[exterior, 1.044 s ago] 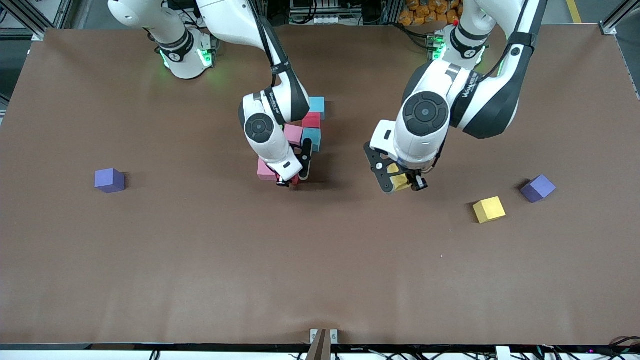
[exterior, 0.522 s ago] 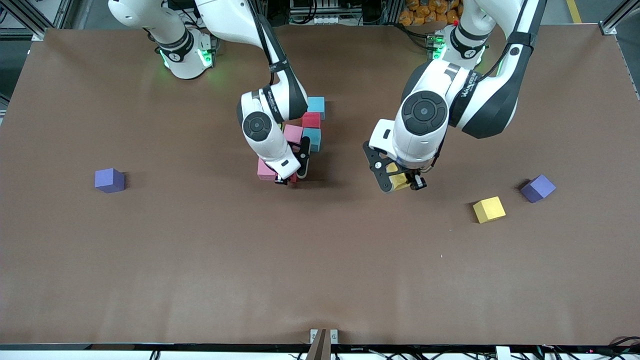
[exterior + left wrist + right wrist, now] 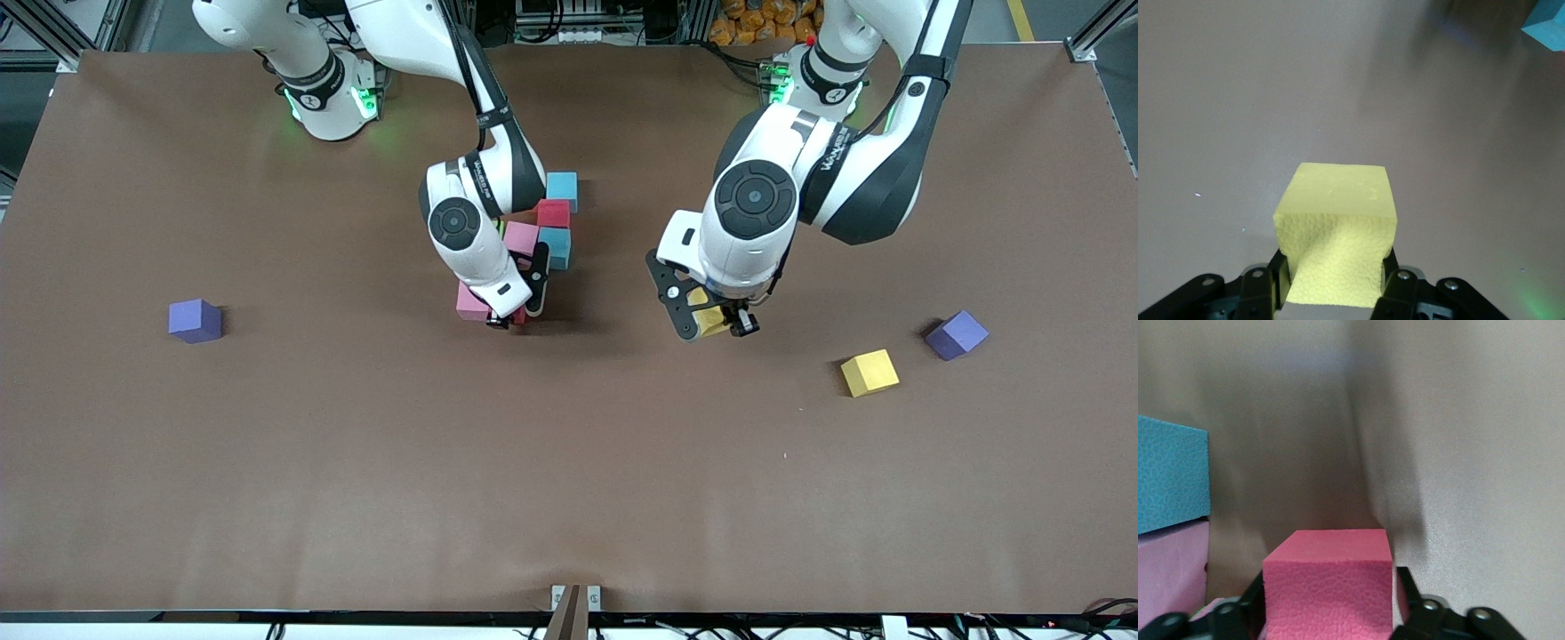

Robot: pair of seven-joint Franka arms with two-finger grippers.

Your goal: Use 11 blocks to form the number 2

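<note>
Starting nearest the camera, on the bare desk (image 3: 356,489), a loose yellow cube (image 3: 869,372) lies nearer than the half-built number 2 (image 3: 533,240) and well toward the left arm's end from it. Two purple cubes (image 3: 957,334) (image 3: 195,320) lie far out at either end. None of the three has moved in the last second.

The left gripper (image 3: 714,327) hangs above the desk, beside the number 2 on the left arm's side. Its jaws are clamped on a held yellow cube (image 3: 1337,230), and it has barely drifted; it seems to be waiting its turn.

The right gripper (image 3: 516,316) is down at the near edge of the number 2, with a crimson cube (image 3: 1330,583) between its jaws, next to a pink cube (image 3: 471,302). Over the last second it has nudged slightly toward the right arm's end. Those jaws are opening to let go.

Farther off, the number 2 shows another pink cube (image 3: 521,238), a light blue cube (image 3: 556,244), a second crimson cube (image 3: 553,213) and a farthest light blue cube (image 3: 562,187). The crimson cube looks almost placed, so the yellow ones are probably next.
</note>
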